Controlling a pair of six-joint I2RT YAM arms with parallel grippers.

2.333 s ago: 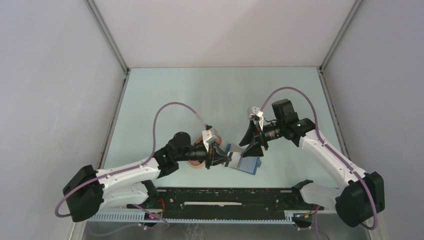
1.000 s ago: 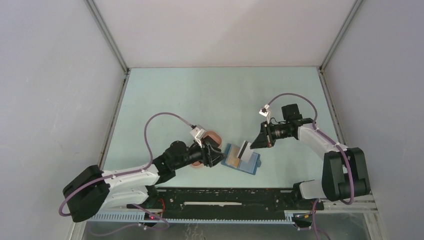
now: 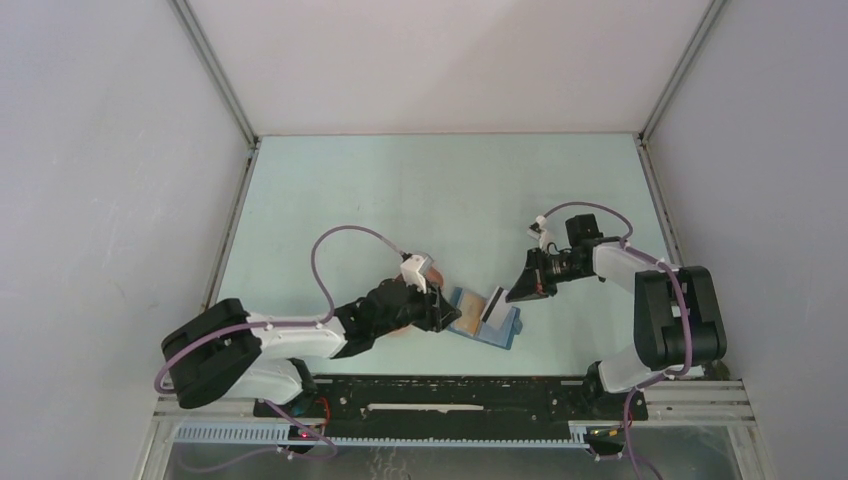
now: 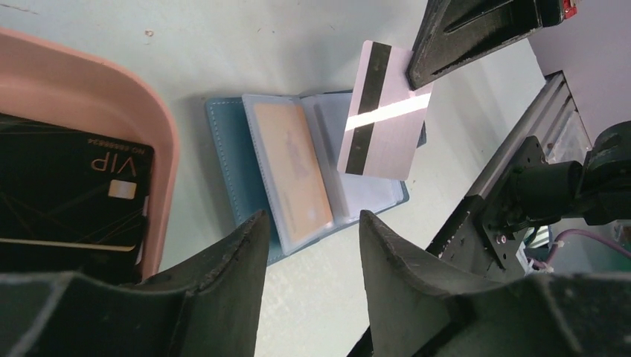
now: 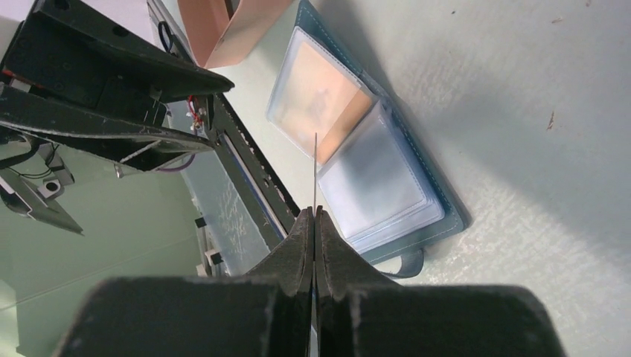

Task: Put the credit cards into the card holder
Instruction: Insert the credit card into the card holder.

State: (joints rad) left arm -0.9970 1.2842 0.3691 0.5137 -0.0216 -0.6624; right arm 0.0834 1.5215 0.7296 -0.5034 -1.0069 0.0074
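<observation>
The card holder (image 4: 231,149) lies open on the table, a blue wallet with clear pockets. An orange-tan credit card (image 4: 292,171) sits in its left pocket. My right gripper (image 5: 314,212) is shut on a pale card with a dark stripe (image 4: 383,111), held on edge over the holder's right page (image 5: 379,186). This card shows edge-on (image 5: 315,167) in the right wrist view. My left gripper (image 4: 312,219) stands open and empty just off the holder's near-left side. A black VIP card (image 4: 67,186) lies in the pink tray (image 4: 97,97).
In the top view, the holder (image 3: 503,331) lies near the front rail (image 3: 450,395), with the pink tray (image 3: 428,271) behind my left gripper (image 3: 445,312). My right gripper (image 3: 514,292) comes in from the right. Grey walls enclose the table.
My left gripper has come down by the holder's left edge. The right gripper has lowered the striped card toward the holder, its arm folding back.
</observation>
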